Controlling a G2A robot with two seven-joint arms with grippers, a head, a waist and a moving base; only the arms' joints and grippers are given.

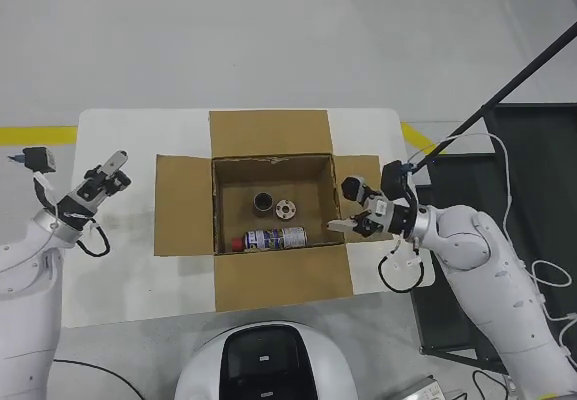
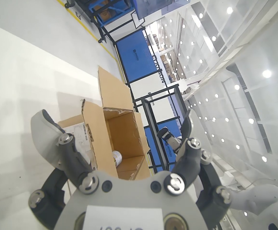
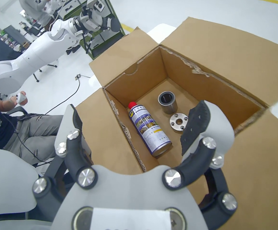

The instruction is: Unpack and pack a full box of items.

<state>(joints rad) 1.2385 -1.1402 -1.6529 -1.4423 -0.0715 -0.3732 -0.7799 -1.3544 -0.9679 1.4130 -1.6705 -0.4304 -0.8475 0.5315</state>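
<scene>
While spray can [image 1: 276,238] lies flat in box [image 1: 273,133], cap twd left, L gripper [image 2: 115,120], R gripper [image 1: 347,208] both wide

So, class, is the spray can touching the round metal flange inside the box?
Apart. The right wrist view shows bare floor of the box between the spray can and the flange.

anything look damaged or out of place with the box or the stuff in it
The cardboard box has torn, ragged edges along its rim where the flaps fold out, clearest in the right wrist view. Inside it, the spray can lies on its side on the box floor rather than standing upright. Nothing looks spilled.
</scene>
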